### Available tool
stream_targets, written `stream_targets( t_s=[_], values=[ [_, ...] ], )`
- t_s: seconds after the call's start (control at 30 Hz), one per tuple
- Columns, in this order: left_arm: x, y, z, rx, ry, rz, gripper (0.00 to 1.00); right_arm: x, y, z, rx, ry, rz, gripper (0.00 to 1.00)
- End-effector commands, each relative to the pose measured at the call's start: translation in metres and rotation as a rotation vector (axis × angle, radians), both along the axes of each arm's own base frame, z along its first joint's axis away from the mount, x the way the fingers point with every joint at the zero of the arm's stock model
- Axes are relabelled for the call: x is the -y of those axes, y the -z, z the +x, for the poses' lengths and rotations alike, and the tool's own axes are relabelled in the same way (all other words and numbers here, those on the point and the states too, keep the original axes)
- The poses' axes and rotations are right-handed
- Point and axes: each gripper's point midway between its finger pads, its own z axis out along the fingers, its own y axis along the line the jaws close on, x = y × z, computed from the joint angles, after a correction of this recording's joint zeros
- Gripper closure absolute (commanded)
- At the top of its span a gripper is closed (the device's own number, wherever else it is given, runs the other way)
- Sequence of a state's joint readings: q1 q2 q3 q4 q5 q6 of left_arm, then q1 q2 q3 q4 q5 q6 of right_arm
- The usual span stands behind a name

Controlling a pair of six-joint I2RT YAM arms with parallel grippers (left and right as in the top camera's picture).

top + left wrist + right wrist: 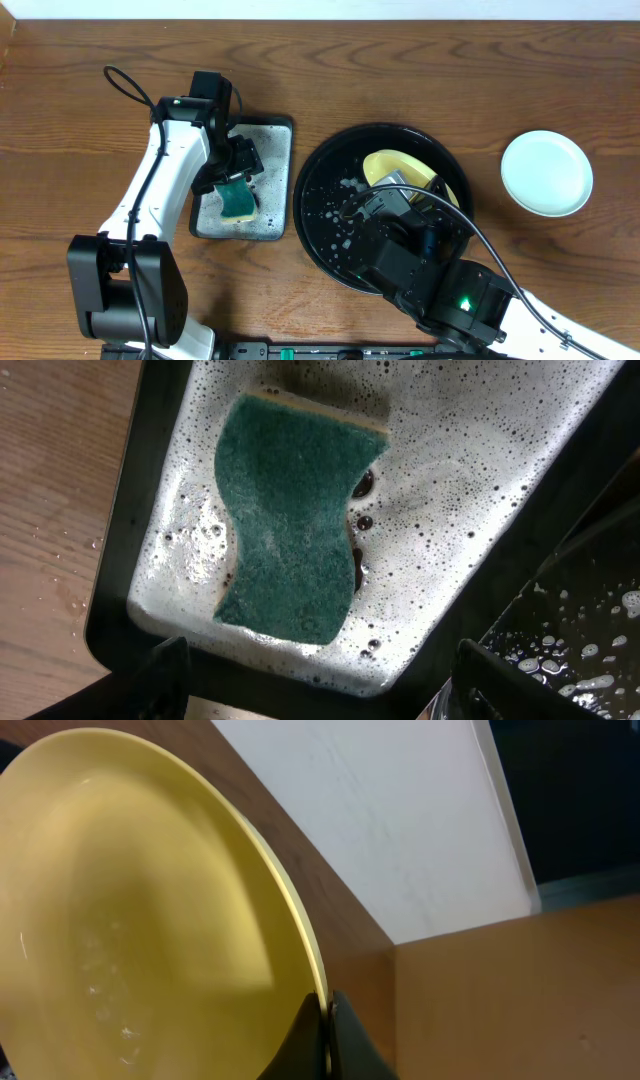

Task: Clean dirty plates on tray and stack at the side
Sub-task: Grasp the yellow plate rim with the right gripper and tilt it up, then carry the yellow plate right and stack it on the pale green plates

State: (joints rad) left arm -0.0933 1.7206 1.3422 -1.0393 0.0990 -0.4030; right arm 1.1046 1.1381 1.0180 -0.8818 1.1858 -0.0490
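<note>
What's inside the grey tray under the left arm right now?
A green sponge lies flat, scouring side up, in white soapy foam that covers the floor of the grey tray. Whatever is beneath the sponge and foam is hidden.

Even, soft light (close-ups blurry)

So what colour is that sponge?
The sponge is green with a pale yellow underside, clearest in the left wrist view.

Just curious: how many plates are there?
2. A pale yellow plate in the right gripper over the black tray; a light blue plate on the table. More may be hidden.
</note>
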Motion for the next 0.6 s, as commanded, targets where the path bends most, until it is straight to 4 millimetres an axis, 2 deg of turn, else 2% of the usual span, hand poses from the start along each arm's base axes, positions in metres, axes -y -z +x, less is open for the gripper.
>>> stream_targets(
  t_s=[0.0, 0.13, 0.2, 0.33, 0.5, 0.57],
  values=[
    [-0.001, -0.006, 0.001, 0.018, 0.004, 0.001, 0.16, 0.005, 0.004, 0.003, 0.004, 0.055, 0.138, 0.99],
    [-0.001, -0.006, 0.001, 0.018, 0.004, 0.001, 0.17, 0.006, 0.049, 0.01, -0.225, 0.147, 0.49, 0.99],
    [-0.001, -0.006, 0.001, 0.018, 0.004, 0.001, 0.16, 0.015, 0.063, 0.016, -0.305, 0.231, 0.635, 0.99],
    [-0.001, -0.006, 0.001, 0.018, 0.004, 0.001, 0.16, 0.055, 0.073, 0.035, -0.36, 0.379, 0.803, 0.99],
    [-0.001, -0.006, 0.001, 0.018, 0.004, 0.001, 0.16, 0.109, 0.079, 0.055, -0.421, 0.44, 0.994, 0.99],
    [-0.001, -0.006, 0.001, 0.018, 0.004, 0.001, 0.16, 0.139, 0.081, 0.06, -0.407, 0.492, 1.071, 0.99]
  ],
)
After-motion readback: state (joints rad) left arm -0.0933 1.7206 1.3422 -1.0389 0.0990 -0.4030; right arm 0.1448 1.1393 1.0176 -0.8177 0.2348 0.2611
